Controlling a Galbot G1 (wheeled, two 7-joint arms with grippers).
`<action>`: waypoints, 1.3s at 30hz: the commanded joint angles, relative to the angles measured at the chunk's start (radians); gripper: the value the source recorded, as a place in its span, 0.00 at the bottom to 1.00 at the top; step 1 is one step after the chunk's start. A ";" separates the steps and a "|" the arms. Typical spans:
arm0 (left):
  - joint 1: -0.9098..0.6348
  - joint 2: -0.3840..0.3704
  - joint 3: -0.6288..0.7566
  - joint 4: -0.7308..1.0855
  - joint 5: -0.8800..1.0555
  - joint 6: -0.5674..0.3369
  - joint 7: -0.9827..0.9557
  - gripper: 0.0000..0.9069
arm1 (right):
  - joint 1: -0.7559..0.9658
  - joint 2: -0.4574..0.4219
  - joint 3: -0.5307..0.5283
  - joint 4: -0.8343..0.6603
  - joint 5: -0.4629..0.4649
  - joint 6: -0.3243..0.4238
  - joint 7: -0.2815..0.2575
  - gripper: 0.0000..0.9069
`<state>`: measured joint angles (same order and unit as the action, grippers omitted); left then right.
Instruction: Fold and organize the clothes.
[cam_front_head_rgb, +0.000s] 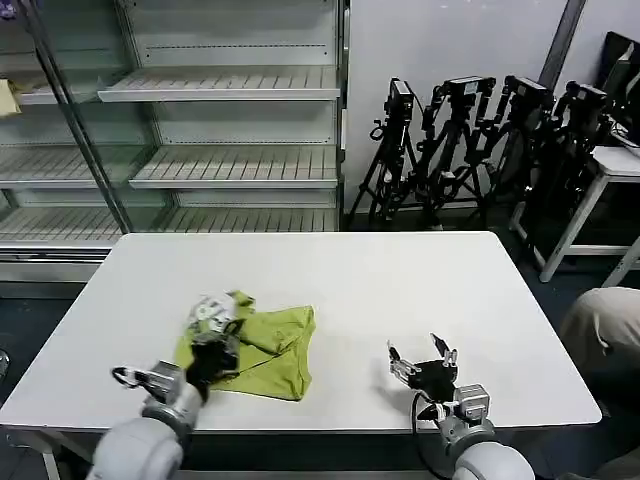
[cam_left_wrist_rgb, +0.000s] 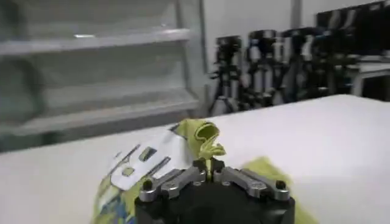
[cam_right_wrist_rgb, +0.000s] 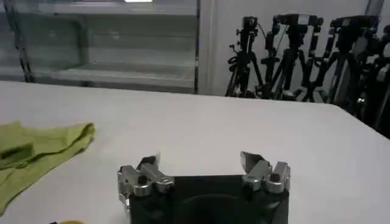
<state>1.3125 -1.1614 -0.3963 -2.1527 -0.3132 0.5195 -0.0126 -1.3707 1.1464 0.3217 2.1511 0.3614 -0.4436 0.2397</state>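
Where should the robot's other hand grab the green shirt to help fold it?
Probably the loose edge of the T-shirt nearest the right gripper, coming in low from the robot's right. That side lies flat and free on the table, while the left gripper has its fingers shut on a bunched fold at the other side.

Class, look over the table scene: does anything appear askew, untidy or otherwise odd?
The lime soft-fabric T-shirt lies crumpled and uneven near the front of the white table, one corner bunched and lifted in the left claw, which is shut on it. The right claw hangs open over bare tabletop, apart from the shirt.
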 joint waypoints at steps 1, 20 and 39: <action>-0.017 -0.090 0.178 -0.005 0.039 -0.002 0.006 0.01 | -0.006 0.001 0.008 0.002 -0.005 0.003 0.001 1.00; -0.088 -0.121 0.181 0.093 0.057 -0.055 -0.041 1.00 | -0.007 -0.006 0.017 0.003 0.002 0.009 -0.001 1.00; 0.038 -0.042 -0.131 0.121 -0.016 -0.018 -0.104 1.00 | 0.007 -0.014 0.001 0.002 0.003 0.010 -0.003 1.00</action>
<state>1.3052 -1.2262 -0.3799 -2.1141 -0.2981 0.4444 -0.0794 -1.3663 1.1341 0.3240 2.1541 0.3640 -0.4341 0.2367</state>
